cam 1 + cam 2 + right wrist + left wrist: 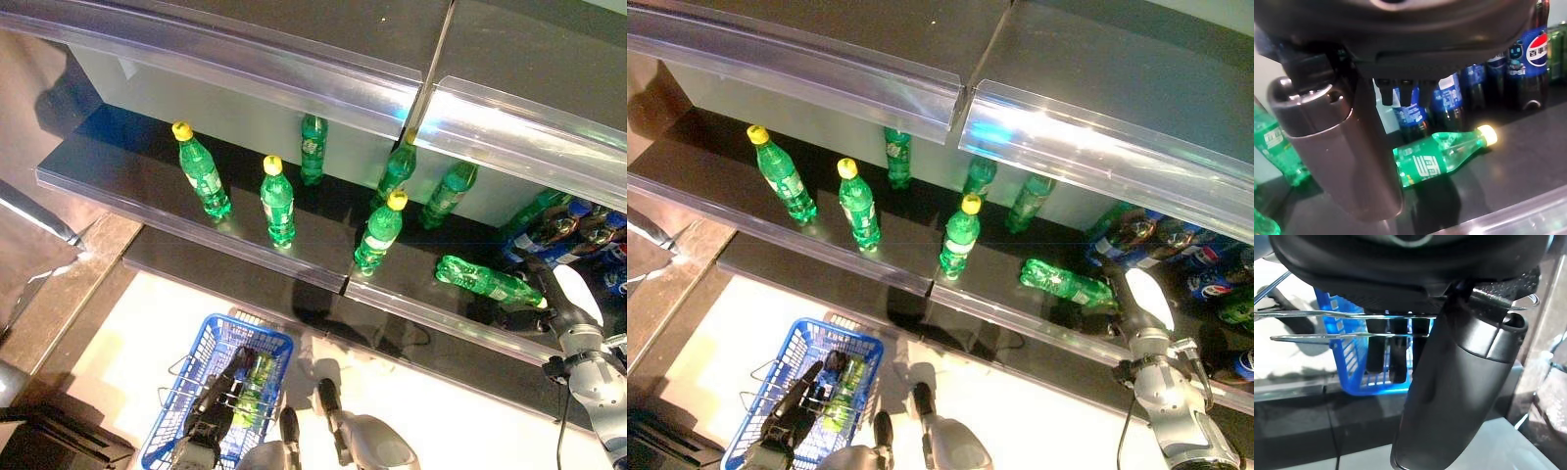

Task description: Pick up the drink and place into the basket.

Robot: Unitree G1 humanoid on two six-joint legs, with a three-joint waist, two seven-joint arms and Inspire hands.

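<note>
A green drink bottle [485, 281] with a yellow cap lies on its side on the dark shelf [323, 211] at the right. My right hand [549, 294] hovers just beside and above it, fingers relaxed and holding nothing; its wrist view shows the lying bottle [1444, 156] past the thumb [1337, 147]. The blue basket [211, 343] hangs low at the left, its wire handles [1352, 324] hooked under my left hand [211, 416], fingers curled around them. Inside the basket lies a green bottle [253, 387].
Three yellow-capped green bottles [278, 203] stand along the shelf's front, with more green ones [313, 147] behind. Dark cola bottles with blue labels [1528, 58] crowd the shelf's right end. A clear plastic lip [245, 253] edges the shelf, and another shelf [294, 59] overhangs above.
</note>
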